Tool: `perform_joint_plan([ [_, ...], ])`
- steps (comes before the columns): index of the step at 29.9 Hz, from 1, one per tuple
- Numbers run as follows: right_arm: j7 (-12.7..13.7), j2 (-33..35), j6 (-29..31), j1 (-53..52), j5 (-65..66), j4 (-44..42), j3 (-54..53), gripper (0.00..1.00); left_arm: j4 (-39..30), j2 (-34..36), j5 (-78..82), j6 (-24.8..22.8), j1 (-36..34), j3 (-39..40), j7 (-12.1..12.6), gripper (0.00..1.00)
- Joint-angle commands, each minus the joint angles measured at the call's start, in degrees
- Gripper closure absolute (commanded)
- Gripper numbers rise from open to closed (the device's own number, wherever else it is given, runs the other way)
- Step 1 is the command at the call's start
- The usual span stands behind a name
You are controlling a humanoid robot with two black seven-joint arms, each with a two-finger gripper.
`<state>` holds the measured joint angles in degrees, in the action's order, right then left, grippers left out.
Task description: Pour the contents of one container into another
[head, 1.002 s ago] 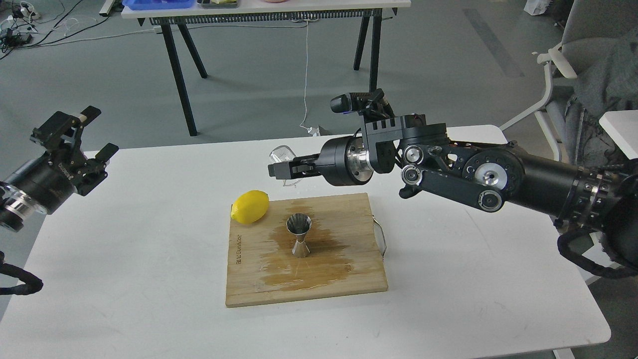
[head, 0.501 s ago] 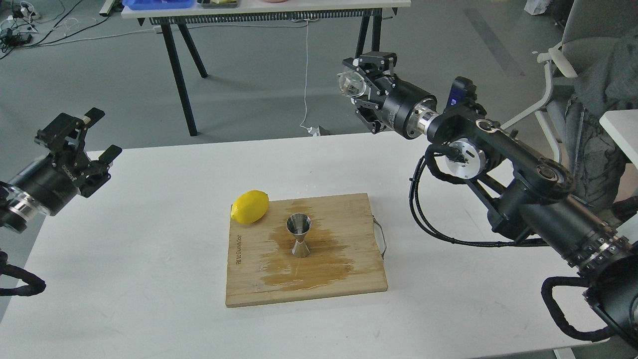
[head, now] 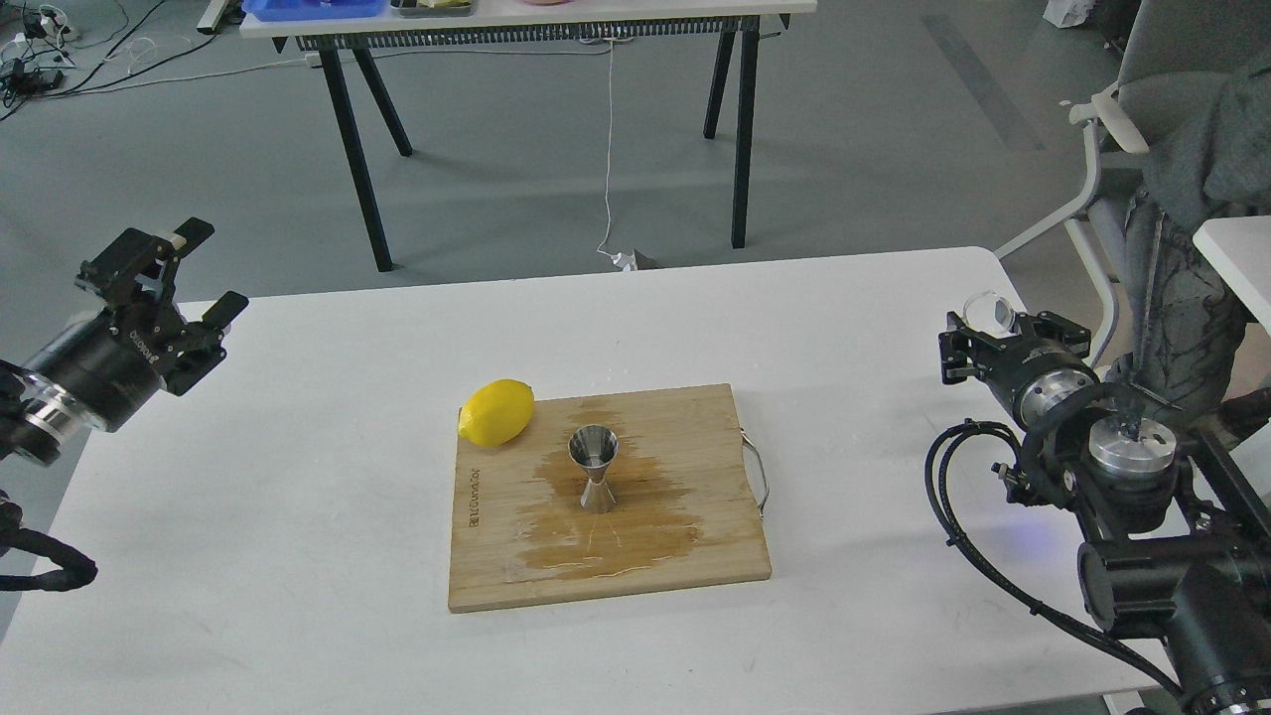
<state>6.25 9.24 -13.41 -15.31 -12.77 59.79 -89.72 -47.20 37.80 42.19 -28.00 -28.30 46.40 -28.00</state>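
The steel jigger (head: 595, 471) stands upright in the middle of the wet wooden cutting board (head: 695, 541). The tiny clear glass cup (head: 991, 312) sits between the fingers of my right gripper (head: 993, 336), which is shut on it over the table's right edge, far from the jigger. My left gripper (head: 189, 283) hangs open over the table's left edge with nothing in it.
A yellow lemon (head: 497, 412) rests on the board's far left corner. A dark wet patch spreads on the board around the jigger. The white table (head: 298, 516) carries the board. A chair (head: 1112, 119) stands at the right, and another table (head: 526, 20) stands behind.
My right arm has swung the glass cup from above the board up and away, then down to the table's right edge. The left gripper has barely moved.
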Motion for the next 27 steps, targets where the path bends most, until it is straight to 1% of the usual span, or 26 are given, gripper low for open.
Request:
perform_joint_plan([
  [1, 0.3, -0.1, -3.3, 1.4, -0.8, 0.0, -0.6, 0.72, 0.0, 0.0, 0.0, 0.0, 0.0, 0.0, 0.0, 0.01],
  [4, 0.3, -0.4, -4.3, 1.5, -0.8, -0.4, -0.3, 0.72, 0.0, -0.1, 0.0, 0.0, 0.0, 0.0, 0.0, 0.01],
  [8, 0.3, -1.6, -4.3, 2.0, -0.8, -1.8, 0.0, 0.71, 0.0, -0.4, 0.0, 0.0, 0.0, 0.0, 0.0, 0.01],
  [13, 1.7, -1.9, -4.3, 2.5, -0.7, -3.2, 0.6, 0.71, 0.0, -0.3, 0.0, 0.0, 0.1, 0.0, 0.0, 0.01],
  [27, 1.7, -1.9, -3.3, 2.2, -0.7, -5.5, 3.4, 0.67, 0.0, -0.4, 0.3, 0.0, 0.1, 0.0, 0.0, 0.01],
])
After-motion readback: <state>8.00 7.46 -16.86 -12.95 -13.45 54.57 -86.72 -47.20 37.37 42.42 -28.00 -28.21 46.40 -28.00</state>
